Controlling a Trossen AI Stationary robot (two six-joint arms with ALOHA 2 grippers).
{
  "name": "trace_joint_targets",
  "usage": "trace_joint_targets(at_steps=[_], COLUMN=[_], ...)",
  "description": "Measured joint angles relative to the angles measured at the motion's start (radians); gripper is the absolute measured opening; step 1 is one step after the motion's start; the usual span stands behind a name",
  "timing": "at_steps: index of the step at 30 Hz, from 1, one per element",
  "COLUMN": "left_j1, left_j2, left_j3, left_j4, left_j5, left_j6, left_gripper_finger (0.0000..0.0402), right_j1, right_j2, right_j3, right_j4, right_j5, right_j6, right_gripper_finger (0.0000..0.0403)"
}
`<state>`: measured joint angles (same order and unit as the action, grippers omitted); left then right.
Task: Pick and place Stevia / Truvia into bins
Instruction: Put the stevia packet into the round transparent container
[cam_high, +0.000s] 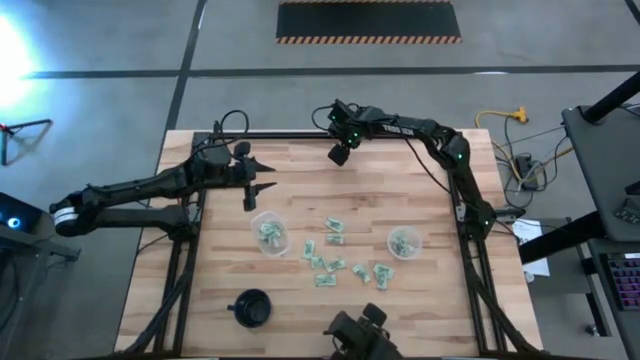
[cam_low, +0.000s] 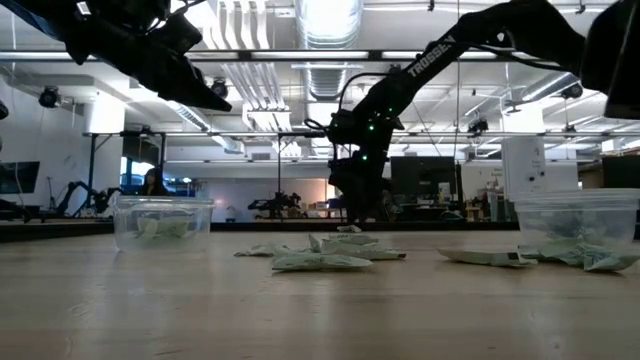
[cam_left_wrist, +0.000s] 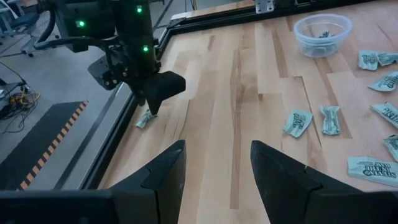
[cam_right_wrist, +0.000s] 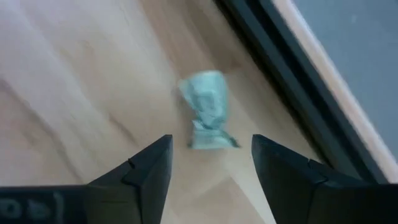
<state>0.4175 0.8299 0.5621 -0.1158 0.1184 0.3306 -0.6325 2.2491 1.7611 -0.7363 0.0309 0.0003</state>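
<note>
Hanging above the far edge of the table (cam_high: 300, 300), the right gripper (cam_high: 338, 155) points down at a single crumpled packet (cam_right_wrist: 208, 118) that lies on the wood close beside the black rail (cam_right_wrist: 298, 93) running along that edge. Its jaws stand wide apart and hold nothing; in the right wrist view the packet shows between the two fingers (cam_right_wrist: 143, 171), apart from both. The left wrist view shows the same packet on the boards just under the right gripper's tip.

The left gripper (cam_high: 250, 203) hangs over the left half of the table, beyond the left cup (cam_high: 269, 232), with its jaws wide and empty.

Two clear cups stand well apart near the middle of the table. The left cup holds several pale green packets, and the right cup (cam_high: 404, 242), nearer the right edge, holds some as well. Between the two cups a loose scatter of packets (cam_high: 335, 255) lies flat on the wood, spreading toward the near edge. From the low view these packets lie in small heaps between the cups, and a few rest just beside the right cup.

A black round cup (cam_high: 252, 307) stands near the near left corner, well apart from the packets.
</note>
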Motion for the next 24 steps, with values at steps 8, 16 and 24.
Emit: trace_joint_targets(at_steps=[8,16,24], left_j1=[0.000,0.000,0.000], left_j2=[0.000,0.000,0.000], left_j3=[-0.001,-0.001,-0.001], left_j4=[0.000,0.000,0.000], left_j5=[0.000,0.000,0.000], left_j6=[-0.002,-0.003,-0.002], left_gripper_finger=[0.0164,0.0164,0.0164], right_j1=[-0.007,-0.012,-0.014], right_j2=[0.000,0.023,0.030], right_j3=[0.000,-0.003,-0.003], right_j4=[0.017,0.029,0.029], right_j5=[-0.008,-0.005,-0.005], right_j6=[0.003,0.019,0.022], right_gripper_finger=[0.0190,0.0206,0.0221])
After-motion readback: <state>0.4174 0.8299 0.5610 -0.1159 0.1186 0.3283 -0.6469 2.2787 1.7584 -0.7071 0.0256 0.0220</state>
